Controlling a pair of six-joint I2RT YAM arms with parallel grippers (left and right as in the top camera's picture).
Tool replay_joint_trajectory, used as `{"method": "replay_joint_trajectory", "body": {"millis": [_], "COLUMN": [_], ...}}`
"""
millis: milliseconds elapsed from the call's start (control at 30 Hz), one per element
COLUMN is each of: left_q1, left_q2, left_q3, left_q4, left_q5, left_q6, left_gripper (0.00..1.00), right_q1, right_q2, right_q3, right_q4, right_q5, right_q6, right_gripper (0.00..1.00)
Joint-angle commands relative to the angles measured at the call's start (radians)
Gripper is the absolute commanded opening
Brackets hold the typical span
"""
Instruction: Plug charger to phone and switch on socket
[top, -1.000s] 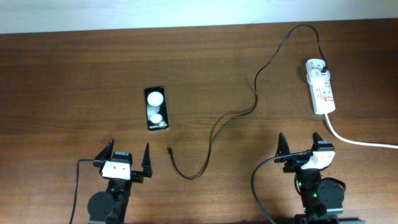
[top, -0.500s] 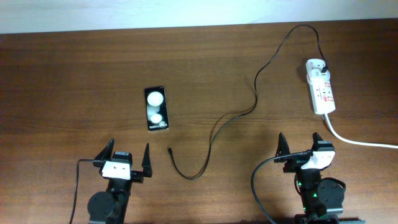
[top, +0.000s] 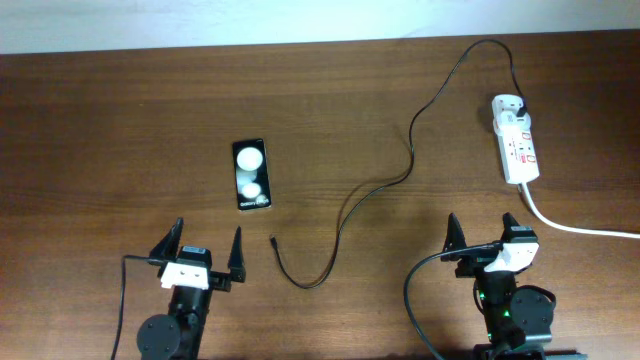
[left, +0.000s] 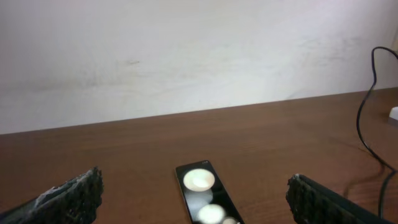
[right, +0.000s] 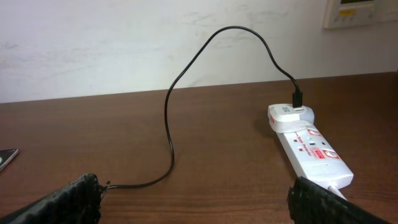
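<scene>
The black phone (top: 250, 173) lies flat left of centre, its two white spots showing; the left wrist view has the phone (left: 202, 193) straight ahead between my fingers (left: 68, 199). The charger cable (top: 400, 180) snakes across the table. Its connector tip (top: 273, 239) lies loose below the phone, and its plug (top: 520, 103) sits in the white socket (top: 518, 140) at the far right. In the right wrist view the socket (right: 311, 149) lies ahead to the right. My left gripper (top: 207, 240) and right gripper (top: 481, 232) are both open, empty, near the front edge.
A thick white cord (top: 570, 225) runs from the socket off the right edge. The wooden table (top: 120, 120) ends at a pale wall at the back. A cable loop (right: 217, 43) arches up above the socket.
The left arm has shifted very slightly near the front edge. Phone, cable, socket and right arm have not moved.
</scene>
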Motion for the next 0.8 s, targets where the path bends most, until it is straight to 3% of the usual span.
{"method": "replay_joint_trajectory", "body": {"millis": [0, 233, 400, 533, 767], "left_q1": [0.005, 0.005, 0.005, 0.005, 0.005], "left_q2": [-0.006, 0.008, 0.125, 0.314, 0.83], "left_q3": [0.069, 0.39, 0.643, 0.84, 1.259], "left_q4": [-0.051, -0.335, -0.492, -0.567, -0.802], "left_q5": [0.069, 0.082, 0.085, 0.13, 0.131], "left_q6": [0.005, 0.005, 0.006, 0.01, 0.014], "left_gripper": [0.99, 0.99, 0.99, 0.99, 0.99], "right_q1": [0.009, 0.009, 0.009, 0.009, 0.009], "right_q2": [0.002, 0.002, 0.002, 0.002, 0.002], "right_q3": [-0.005, -0.005, -0.005, -0.005, -0.005], "right_q4": [-0.006, -0.006, -0.005, -0.006, -0.006], "right_q5": [0.008, 0.008, 0.008, 0.008, 0.008], "right_q6": [0.003, 0.003, 0.003, 0.003, 0.003], "right_gripper": [0.99, 0.98, 0.99, 0.99, 0.99]}}
